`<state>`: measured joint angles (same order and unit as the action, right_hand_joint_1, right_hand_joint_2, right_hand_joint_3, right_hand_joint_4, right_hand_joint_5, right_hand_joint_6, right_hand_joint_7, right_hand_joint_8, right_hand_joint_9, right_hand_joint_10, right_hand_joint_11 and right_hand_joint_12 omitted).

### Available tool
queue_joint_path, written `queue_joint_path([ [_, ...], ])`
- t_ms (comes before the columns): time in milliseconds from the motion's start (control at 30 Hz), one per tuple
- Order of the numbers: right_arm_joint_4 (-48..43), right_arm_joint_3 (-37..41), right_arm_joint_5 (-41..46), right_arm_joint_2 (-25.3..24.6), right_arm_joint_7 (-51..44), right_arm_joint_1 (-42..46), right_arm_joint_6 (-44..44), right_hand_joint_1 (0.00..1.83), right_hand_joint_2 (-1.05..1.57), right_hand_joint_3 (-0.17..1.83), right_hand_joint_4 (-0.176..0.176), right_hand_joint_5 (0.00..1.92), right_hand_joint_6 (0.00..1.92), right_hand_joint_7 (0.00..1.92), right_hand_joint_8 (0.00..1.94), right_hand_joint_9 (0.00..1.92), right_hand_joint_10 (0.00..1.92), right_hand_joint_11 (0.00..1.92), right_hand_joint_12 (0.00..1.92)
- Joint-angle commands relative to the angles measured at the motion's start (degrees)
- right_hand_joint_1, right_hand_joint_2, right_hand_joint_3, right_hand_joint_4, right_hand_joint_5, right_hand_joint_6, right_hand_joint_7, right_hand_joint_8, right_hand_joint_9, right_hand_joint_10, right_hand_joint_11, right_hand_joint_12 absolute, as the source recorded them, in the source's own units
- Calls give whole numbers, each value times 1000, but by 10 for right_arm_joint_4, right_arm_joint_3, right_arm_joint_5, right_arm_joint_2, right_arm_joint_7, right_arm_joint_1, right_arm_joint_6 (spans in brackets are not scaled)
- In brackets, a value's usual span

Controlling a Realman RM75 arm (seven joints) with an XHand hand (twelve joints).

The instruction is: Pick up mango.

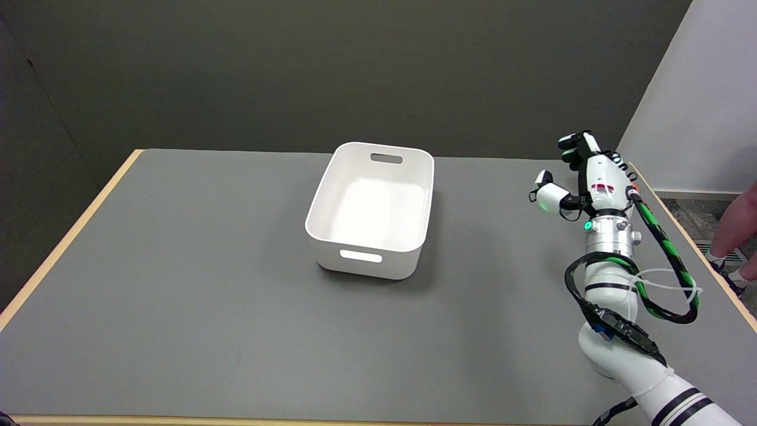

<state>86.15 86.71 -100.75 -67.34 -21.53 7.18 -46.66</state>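
On the grey table (177, 307), no mango can be made out for certain in the head view, so which way it lies from the hand, and how its long axis runs, cannot be told. A sliver of orange-red peeks from behind the right hand (582, 177); whether that is fruit or fitting is unclear. The hand hovers near the table's far right edge, fingers spread, thumb out toward the bin (331, 201), nothing visibly held. The white bin sits well apart to its left. A person's legs (736, 236) stand beyond the table.
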Motion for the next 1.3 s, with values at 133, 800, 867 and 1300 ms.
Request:
queue_joint_path([
  [133,-72,36,32,34,0,-86,88,736,705,1014,14,148,408,221,378,188,719,5,1261],
  [800,-84,176,38,17,0,17,96,709,685,935,7,106,316,158,262,111,603,-1,1157],
  [867,-80,184,38,15,4,33,92,692,676,962,7,99,333,154,276,110,613,5,1144],
  [1300,-9,200,39,2,5,107,41,656,668,1009,7,116,382,196,326,163,663,47,1149],
])
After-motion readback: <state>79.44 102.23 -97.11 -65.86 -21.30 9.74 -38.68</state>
